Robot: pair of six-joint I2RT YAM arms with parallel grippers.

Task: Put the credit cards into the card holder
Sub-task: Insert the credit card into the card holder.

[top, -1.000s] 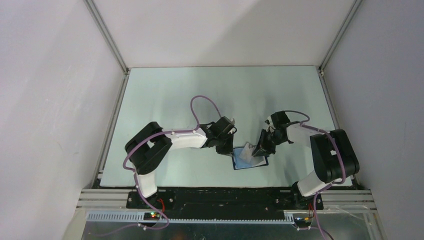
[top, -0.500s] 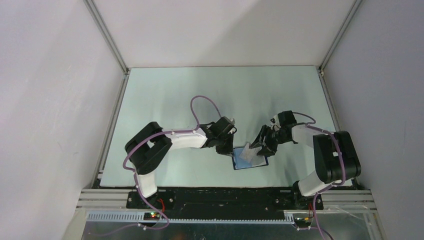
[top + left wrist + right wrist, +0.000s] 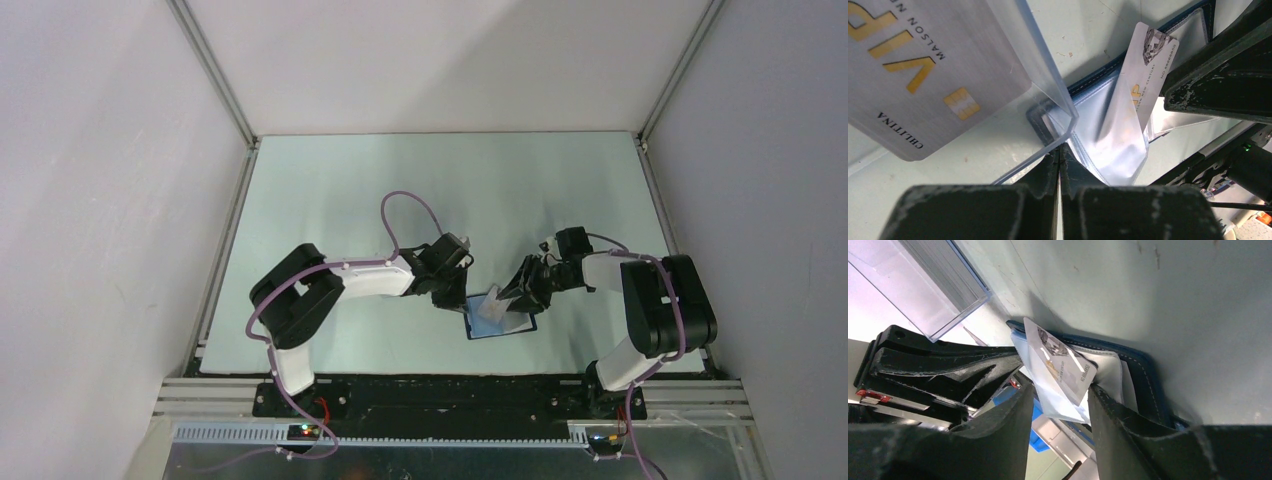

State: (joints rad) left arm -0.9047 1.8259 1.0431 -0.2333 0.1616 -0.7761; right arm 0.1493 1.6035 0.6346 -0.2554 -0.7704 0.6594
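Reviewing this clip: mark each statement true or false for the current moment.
1. The left fingers are shut on a clear flap of the card holder. True.
2. The card holder is folded shut. False: it lies open on the table, clear pockets showing.
3. A card sits partly in the holder's pockets, one end sticking out. True.
4. The right fingers are clamped together. False: they stand apart, with the card between them.
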